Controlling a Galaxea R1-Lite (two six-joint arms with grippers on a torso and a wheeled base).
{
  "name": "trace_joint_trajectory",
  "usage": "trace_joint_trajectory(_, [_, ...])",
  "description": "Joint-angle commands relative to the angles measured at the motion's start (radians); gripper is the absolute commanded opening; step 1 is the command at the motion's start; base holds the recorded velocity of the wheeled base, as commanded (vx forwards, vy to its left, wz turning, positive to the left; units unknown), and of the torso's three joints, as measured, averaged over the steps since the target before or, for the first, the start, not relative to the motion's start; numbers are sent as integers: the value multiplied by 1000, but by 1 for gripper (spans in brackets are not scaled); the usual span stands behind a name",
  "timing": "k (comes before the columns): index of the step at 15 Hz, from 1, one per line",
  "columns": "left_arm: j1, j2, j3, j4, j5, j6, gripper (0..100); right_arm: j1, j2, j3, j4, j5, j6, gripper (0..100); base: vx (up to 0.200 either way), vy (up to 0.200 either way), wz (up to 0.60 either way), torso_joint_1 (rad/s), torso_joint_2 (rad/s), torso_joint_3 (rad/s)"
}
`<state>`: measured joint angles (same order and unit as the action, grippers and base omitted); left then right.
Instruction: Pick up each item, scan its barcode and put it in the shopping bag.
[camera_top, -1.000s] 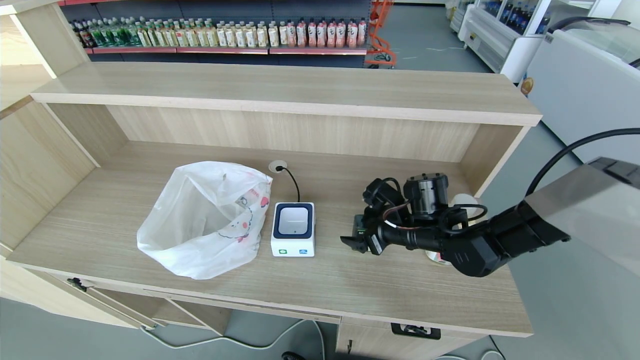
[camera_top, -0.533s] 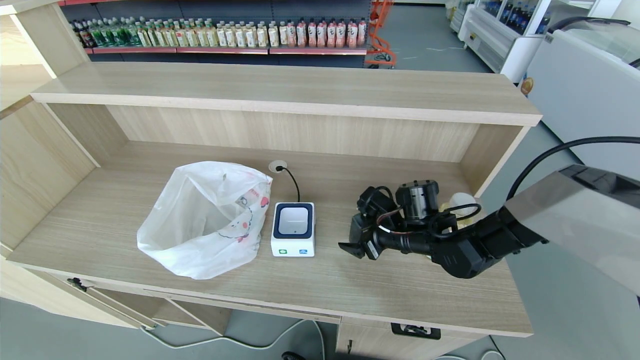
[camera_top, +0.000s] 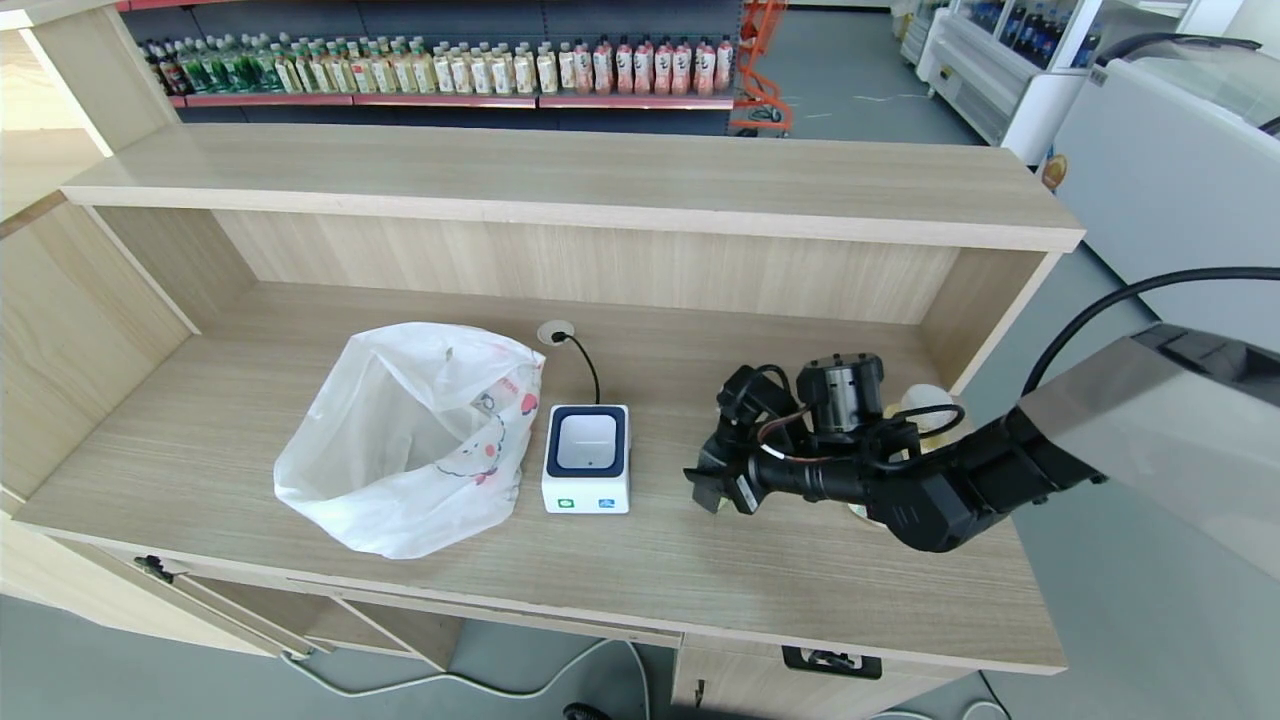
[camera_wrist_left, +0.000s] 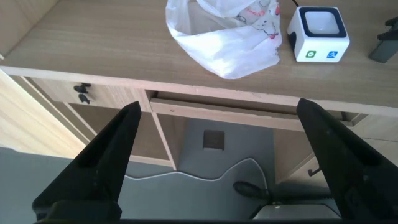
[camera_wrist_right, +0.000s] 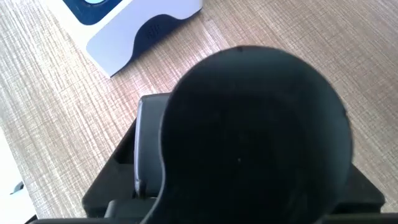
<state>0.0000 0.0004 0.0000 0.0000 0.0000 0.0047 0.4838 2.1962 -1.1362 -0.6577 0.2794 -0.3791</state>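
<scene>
The right gripper (camera_top: 712, 488) hovers low over the counter (camera_top: 700, 570), just right of the scanner (camera_top: 587, 455). It has just closed on something. Over the last second it crept a touch toward the scanner, then eased back with the wrist rolled, so I'd guess it is picking something up. The left gripper (camera_wrist_left: 217, 107) hangs spread wide out past the counter's front edge. The shopping bag (camera_top: 400, 440) lies open just beside the scanner's far side, unmoved. A pale bottle (camera_top: 922, 397) stands half hidden behind the right arm.
</scene>
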Motion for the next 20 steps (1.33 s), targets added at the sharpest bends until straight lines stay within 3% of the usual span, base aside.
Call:
trace_joint_trajectory(1, [0,0,0,0,0,-2,100,-2,-50,16,-2,1,3,0,0,0,0,0,0,0])
trace_joint_trajectory(3, [0,0,0,0,0,0,100,-1,-99,29,-3,1,66,0,0,0,0,0,0,0])
trace_joint_trajectory(6, [0,0,0,0,0,0,100,7,-227,44,-8,38,269,0,0,0,0,0,0,0])
trace_joint_trajectory(8, [0,1,0,0,0,0,100,7,-303,61,-10,138,353,0,0,0,0,0,0,0])
trace_joint_trajectory(10, [0,0,0,0,0,0,100,-13,-408,84,-125,345,459,0,0,0,0,0,0,0])
trace_joint_trajectory(12, [0,0,0,0,0,0,100,-21,-527,92,-238,483,516,0,0,0,0,0,0,0])
trace_joint_trajectory(14, [0,0,0,0,0,0,100,-14,-632,99,-243,574,506,0,0,0,0,0,0,0])
trace_joint_trajectory(15, [0,0,0,0,0,0,100,2,-731,95,-232,702,502,0,0,0,0,0,0,0])
trace_joint_trajectory(17, [0,0,0,0,0,0,100,62,-803,115,-229,768,474,0,0,0,0,0,0,0])
trace_joint_trajectory(20, [0,0,0,0,0,0,100,88,-803,156,-234,787,126,0,0,0,0,0,0,0])
